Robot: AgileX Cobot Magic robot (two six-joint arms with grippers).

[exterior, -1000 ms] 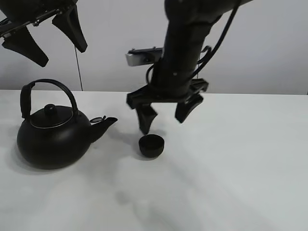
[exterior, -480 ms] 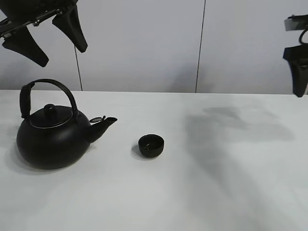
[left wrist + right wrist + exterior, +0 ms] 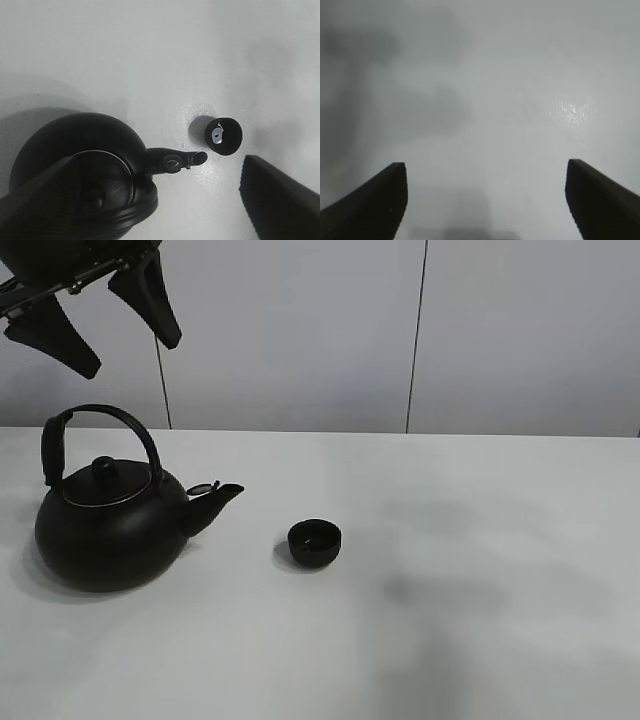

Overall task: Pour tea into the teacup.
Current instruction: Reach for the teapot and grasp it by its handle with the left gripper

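While the left arm's black two-fingered end effector (image 3: 128,355) hangs wide open and empty above the big round black kettle (image 3: 110,530) with its arched handle, the pour has not begun; the step in hand looks like the reach for that handle.

One kettle stands upright at the left of the white counter (image 3: 480,640), lid on, with its spout aimed right at the one small, low, handleless black teacup (image 3: 315,543). The teacup stands upright near the spout tip but apart from it, left of mid-counter. The next move probably calls for the left end effector to descend, close on the handle, lift, and tip the spout squarely over the cup's small mouth. Of the two end effectors, the right end effector (image 3: 485,165) shows only in its own wrist view, with its fingers spread wide over bare counter and holding nothing.
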